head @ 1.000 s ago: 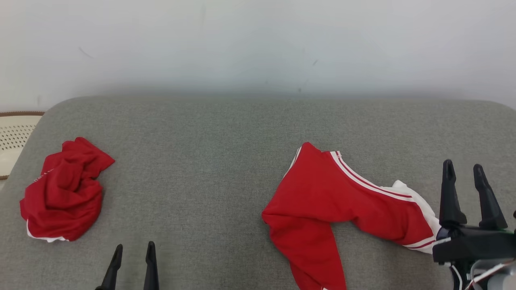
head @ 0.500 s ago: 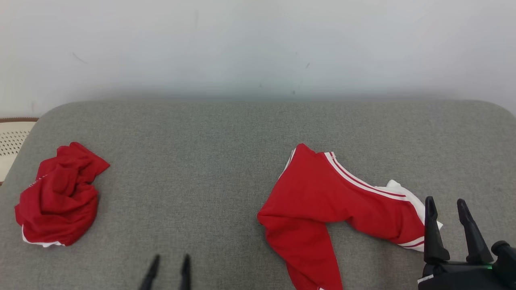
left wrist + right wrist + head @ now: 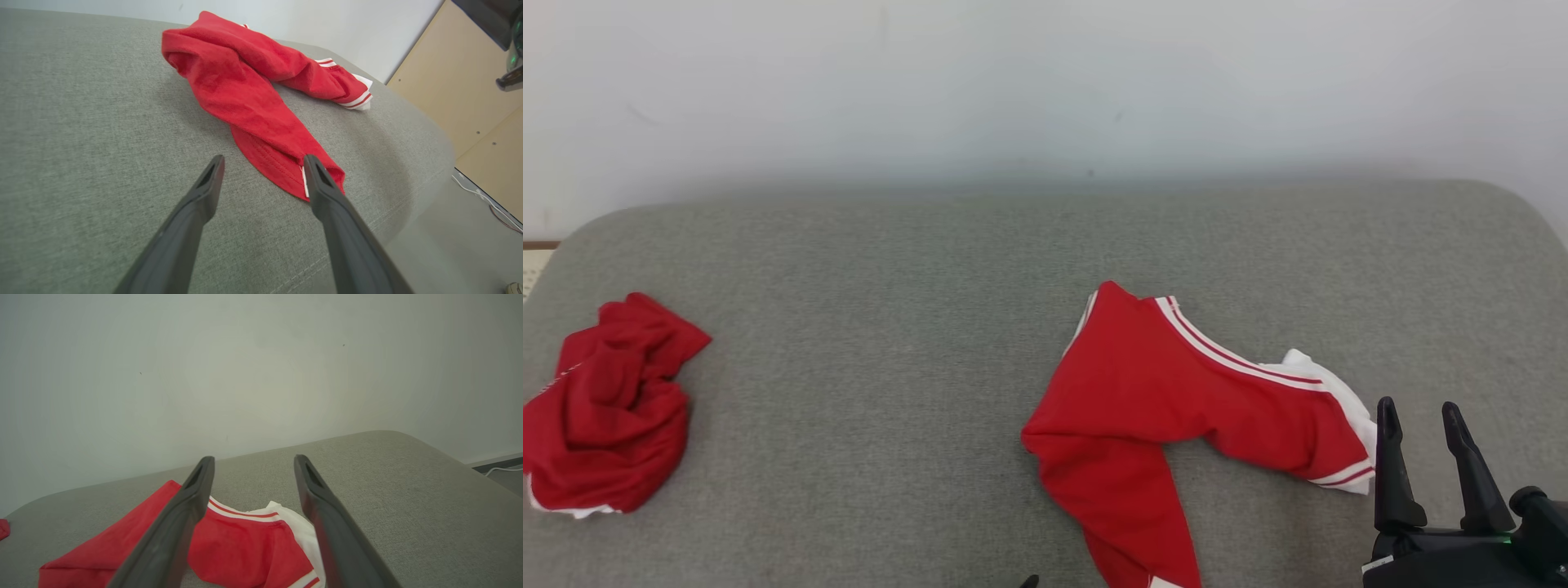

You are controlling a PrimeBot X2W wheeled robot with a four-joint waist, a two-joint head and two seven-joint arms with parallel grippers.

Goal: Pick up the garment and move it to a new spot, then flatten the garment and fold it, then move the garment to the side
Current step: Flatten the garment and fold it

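Grey cushion [image 3: 915,327] bearing a bent red garment [image 3: 1160,400]. Left gripper [image 3: 263,160] wide open, empty, near hem; right gripper [image 3: 1418,407] likewise, beside white edge.

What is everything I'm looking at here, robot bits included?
striped garment: one, red with white stripes, loosely spread on the cushion's right half
crumpled garment: one, red with a white edge, bunched at the cushion's left end
cushion: one, grey fabric, under both garments
wall: one, white, behind the cushion
panelling: one stretch, beige, beyond the cushion's end
cable: one, white, on the floor
left gripper: one, dark, open, at the striped garment's near hem
right gripper: one, dark, open, beside its white-trimmed end
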